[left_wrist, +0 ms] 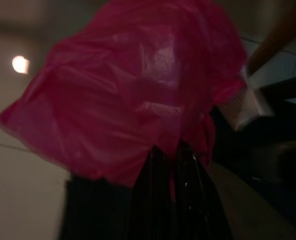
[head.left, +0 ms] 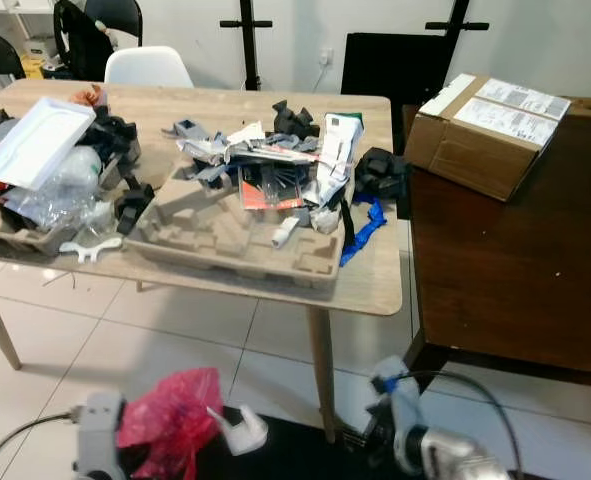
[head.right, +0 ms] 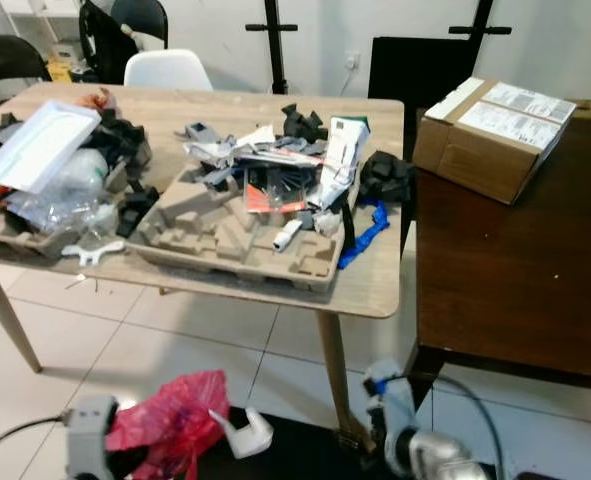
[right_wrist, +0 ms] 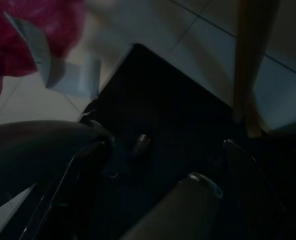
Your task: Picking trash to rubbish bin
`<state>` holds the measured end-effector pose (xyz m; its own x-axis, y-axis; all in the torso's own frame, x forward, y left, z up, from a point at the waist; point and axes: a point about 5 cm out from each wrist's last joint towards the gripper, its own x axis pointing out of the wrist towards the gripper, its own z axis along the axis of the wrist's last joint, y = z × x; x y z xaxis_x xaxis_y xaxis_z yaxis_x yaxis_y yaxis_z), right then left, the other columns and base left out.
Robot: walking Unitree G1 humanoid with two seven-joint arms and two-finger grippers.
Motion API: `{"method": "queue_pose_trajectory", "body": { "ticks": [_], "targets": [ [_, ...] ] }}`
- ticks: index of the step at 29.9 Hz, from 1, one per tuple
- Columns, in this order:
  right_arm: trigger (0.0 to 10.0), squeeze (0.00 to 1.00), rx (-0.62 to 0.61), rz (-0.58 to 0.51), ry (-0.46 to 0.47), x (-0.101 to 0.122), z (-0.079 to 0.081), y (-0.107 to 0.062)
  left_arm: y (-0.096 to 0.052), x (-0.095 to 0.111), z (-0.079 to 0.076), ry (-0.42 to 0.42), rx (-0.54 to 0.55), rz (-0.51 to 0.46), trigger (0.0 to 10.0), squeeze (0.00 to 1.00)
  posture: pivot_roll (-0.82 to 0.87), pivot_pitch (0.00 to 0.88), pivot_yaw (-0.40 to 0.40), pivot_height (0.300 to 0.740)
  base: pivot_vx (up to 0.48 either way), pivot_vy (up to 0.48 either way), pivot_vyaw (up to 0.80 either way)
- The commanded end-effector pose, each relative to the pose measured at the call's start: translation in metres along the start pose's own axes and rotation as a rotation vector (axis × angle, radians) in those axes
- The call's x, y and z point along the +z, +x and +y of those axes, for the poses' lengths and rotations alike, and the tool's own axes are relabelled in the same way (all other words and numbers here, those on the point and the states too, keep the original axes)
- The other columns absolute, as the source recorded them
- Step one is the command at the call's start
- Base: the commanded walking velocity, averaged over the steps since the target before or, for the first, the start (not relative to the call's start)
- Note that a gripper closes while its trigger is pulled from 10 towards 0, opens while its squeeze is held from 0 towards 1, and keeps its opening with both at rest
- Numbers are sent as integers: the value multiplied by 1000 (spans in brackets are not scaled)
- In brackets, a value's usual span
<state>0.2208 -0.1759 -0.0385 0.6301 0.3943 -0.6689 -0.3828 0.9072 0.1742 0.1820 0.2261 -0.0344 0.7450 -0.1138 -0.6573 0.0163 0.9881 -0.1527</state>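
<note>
My left gripper [left_wrist: 172, 167] is shut on a crumpled red plastic bag [head.left: 171, 412], held low over the floor in front of the table. A white plastic piece [head.left: 241, 430] sticks out beside the bag. A black bin or mat [head.left: 285, 445] lies under and to the right of the bag on the floor; I cannot tell which. My right gripper [right_wrist: 163, 165] is open above that dark area, with nothing between its fingers. The wooden table [head.left: 375, 285] carries mixed trash: a pulp cardboard tray [head.left: 233, 245], papers, black foam bits and a blue strap [head.left: 365, 228].
A dark brown table [head.left: 515, 270] with a cardboard box [head.left: 495, 130] stands to the right. The wooden table's leg [head.left: 321, 370] is close to my right arm. A white chair [head.left: 147, 66] and black chairs sit behind the table. A white lid [head.left: 37, 140] lies far left.
</note>
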Motion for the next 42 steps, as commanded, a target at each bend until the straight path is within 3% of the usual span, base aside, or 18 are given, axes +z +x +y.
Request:
{"method": "queue_pose_trajectory", "body": {
  "ticks": [1, 2, 3, 4, 7, 10, 13, 17, 19, 27, 42],
  "targets": [
    [10000, 0, -134, 19, 44, -12, -8, -1, 1, -6, 3, 38, 60, -7, 235, 0, -19, 117, 63, 740, 0, 0, 0],
    [10000, 0, -177, 22, 63, -15, -9, 0, 4, -7, 2, 45, 71, -10, 235, 0, -19, 117, 60, 740, 0, 0, 0],
    [10000, 0, -235, 22, 110, -20, -12, -1, 7, -9, 0, 53, 75, -5, 8275, 0, -19, 115, 59, 740, 0, 0, 0],
    [10000, 0, -275, 27, 146, -24, -14, -2, 9, -10, -2, 50, 74, 6, 10000, 0, -22, 112, 57, 740, 0, 0, 0],
    [10000, 0, -395, 59, 273, -41, -18, -6, 19, -17, -7, 65, 90, 77, 10000, 0, -26, 102, 53, 740, 0, 0, 0],
    [10000, 0, -450, 88, 324, -52, -18, -8, 23, -21, -12, 116, 83, 108, 10000, 0, -26, 97, 55, 740, 0, 0, 0],
    [10000, 0, -484, 142, 282, -60, -17, -9, 25, -26, -16, 136, 85, 126, 10000, 0, -34, 92, 60, 740, 0, 0, 0],
    [10000, 0, -495, 158, 307, -66, -15, -9, 27, -33, -21, 142, 70, 136, 10000, 0, -49, 90, 63, 740, 0, 0, 0],
    [10000, 0, -486, 185, 304, -71, -13, -10, 27, -33, -23, 164, 71, 125, 10000, 0, -51, 90, 60, 740, 0, 0, -800],
    [10000, 0, -486, 214, 274, -76, -12, -11, 31, -28, -23, 113, 88, 93, 10000, 0, -41, 99, 43, 740, 0, 0, -800],
    [10000, 0, -469, 227, 265, -78, -11, -11, 30, -38, -27, 96, 76, 108, 10000, 0, -32, 113, 38, 740, 0, 0, -800]
  ]
}}
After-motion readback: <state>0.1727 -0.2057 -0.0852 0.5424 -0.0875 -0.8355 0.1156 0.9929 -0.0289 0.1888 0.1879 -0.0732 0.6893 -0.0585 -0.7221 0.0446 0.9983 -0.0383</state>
